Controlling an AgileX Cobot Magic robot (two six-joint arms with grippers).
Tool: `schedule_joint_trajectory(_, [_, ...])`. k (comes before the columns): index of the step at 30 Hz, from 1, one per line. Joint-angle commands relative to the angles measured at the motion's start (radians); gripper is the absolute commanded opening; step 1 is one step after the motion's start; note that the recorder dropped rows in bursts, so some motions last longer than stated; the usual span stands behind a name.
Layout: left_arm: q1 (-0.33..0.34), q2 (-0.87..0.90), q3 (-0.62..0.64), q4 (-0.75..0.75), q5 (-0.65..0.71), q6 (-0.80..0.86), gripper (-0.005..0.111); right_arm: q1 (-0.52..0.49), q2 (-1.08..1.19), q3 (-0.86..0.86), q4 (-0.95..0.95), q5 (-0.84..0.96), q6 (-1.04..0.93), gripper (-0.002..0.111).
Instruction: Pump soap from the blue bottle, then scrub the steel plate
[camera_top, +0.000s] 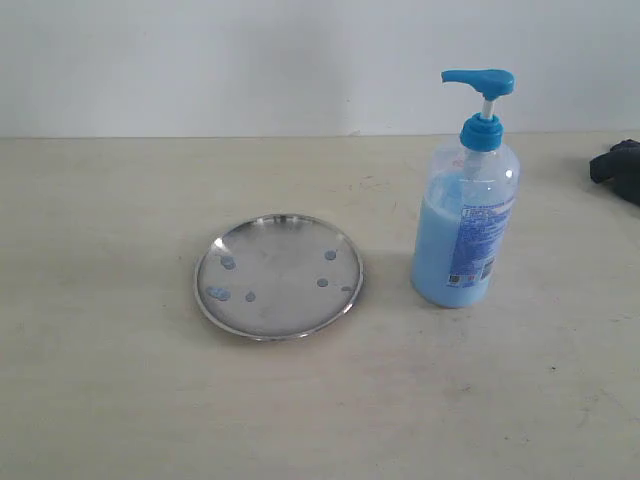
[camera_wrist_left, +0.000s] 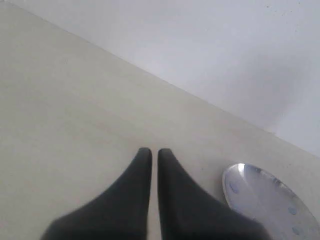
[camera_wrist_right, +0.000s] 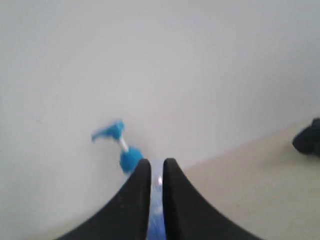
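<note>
- We see the steel plate (camera_top: 278, 277) lying flat on the table (camera_top: 120, 400), left of the middle in the exterior view, with nothing on it but a few small bluish drops (camera_top: 228, 262).
- The blue bottle (camera_top: 466, 215) stands upright to the right of the plate, near it but not touching. Its pump head (camera_top: 480, 80) is raised, with the spout pointing toward the plate's side.
- The soap (camera_top: 445, 255) fills roughly the lower two thirds of the bottle.
- The left gripper (camera_wrist_left: 154, 151) hangs over bare table with the plate's rim off to one side. Its fingers are pressed almost together, with only a thin slit between them and nothing held.
- The right gripper (camera_wrist_right: 156, 162) looks toward the bottle from some way off. Its fingers are likewise drawn together and empty, and the bottle shows only behind them.
- Neither arm appears in the exterior view, so both are well apart from the plate and the bottle.
- A dark object (camera_top: 620, 170) sits at the far right edge of the table; we cannot tell what it is.
- We judge the task to be at its very start: nothing presses the pump and nothing touches the plate. The drops may be soap, but both pumping and scrubbing appear to be left to do.
</note>
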Motion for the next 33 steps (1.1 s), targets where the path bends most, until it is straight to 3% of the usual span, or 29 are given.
schedule_joint_trajectory(1, [-0.007, 0.003, -0.002, -0.007, -0.004, -0.004, 0.004, 0.001, -0.005, 0.000, 0.091, -0.277, 0.050, 0.000])
schedule_joint_trajectory(7, [-0.007, 0.003, -0.002, -0.007, -0.004, -0.004, 0.004, 0.001, -0.005, 0.000, 0.099, -0.365, 0.311, 0.000])
schedule_joint_trajectory(13, [-0.007, 0.003, -0.002, -0.007, -0.004, -0.004, 0.004, 0.003, -0.005, 0.000, 0.113, -0.437, 0.333, 0.000])
schedule_joint_trajectory(17, [-0.007, 0.003, -0.002, -0.007, -0.004, -0.004, 0.004, 0.003, 0.061, -0.128, -0.182, -0.096, 0.052, 0.000])
schedule_joint_trajectory(20, [-0.007, 0.003, -0.002, -0.007, -0.004, -0.004, 0.004, 0.005, 0.261, -0.205, -0.367, 0.114, 0.012, 0.000])
schedule_joint_trajectory(25, [-0.021, 0.003, -0.002, -0.007, -0.004, -0.004, 0.004, 0.005, 0.605, -0.211, -0.477, 0.047, -0.009, 0.001])
schedule_joint_trajectory(27, [-0.033, 0.003, -0.002, -0.007, -0.004, -0.004, 0.004, 0.005, 0.742, -0.211, -0.492, -0.056, -0.032, 0.010])
schedule_joint_trajectory(28, [-0.038, 0.003, -0.002, -0.007, -0.004, -0.004, 0.004, 0.005, 0.829, -0.211, -0.514, -0.120, -0.063, 0.022])
schedule_joint_trajectory(30, [-0.044, 0.003, -0.002, -0.007, -0.004, -0.004, 0.004, 0.005, 0.979, -0.211, -0.628, -0.281, -0.076, 0.062])
schedule_joint_trajectory(31, [-0.044, 0.003, -0.002, -0.007, -0.004, -0.004, 0.004, 0.005, 1.057, -0.211, -0.694, -0.384, -0.076, 0.090])
schedule_joint_trajectory(32, [-0.044, 0.003, -0.002, -0.007, -0.004, -0.004, 0.004, 0.005, 1.112, -0.211, -0.750, -0.470, -0.073, 0.105])
schedule_joint_trajectory(33, [-0.044, 0.003, -0.002, -0.007, -0.004, -0.004, 0.004, 0.005, 1.157, -0.211, -0.784, -0.522, -0.071, 0.104])
